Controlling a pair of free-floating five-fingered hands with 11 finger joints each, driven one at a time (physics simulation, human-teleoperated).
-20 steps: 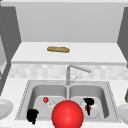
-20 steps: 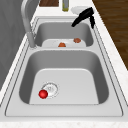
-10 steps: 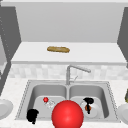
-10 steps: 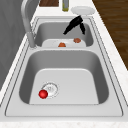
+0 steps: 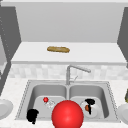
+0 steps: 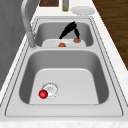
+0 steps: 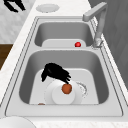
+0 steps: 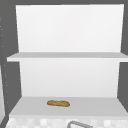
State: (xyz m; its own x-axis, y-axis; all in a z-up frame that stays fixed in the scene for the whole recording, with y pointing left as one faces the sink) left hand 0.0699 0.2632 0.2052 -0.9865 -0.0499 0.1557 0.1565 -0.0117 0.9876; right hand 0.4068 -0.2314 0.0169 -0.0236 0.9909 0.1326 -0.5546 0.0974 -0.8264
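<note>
A kitchen: a double-basin steel sink (image 5: 27, 87) with faucet (image 5: 75, 70), white counter, shelves above.

Right hand (image 7: 55, 72) lower, onto plate (image 7: 56, 96).

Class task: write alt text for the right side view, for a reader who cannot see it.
A black robot hand reaches down into the near sink basin, fingers at a small orange-brown ball on a white plate. A small red ball lies in the far basin by the faucet.

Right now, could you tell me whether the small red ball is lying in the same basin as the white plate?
No, the red ball lies in the other basin from the plate.
</note>
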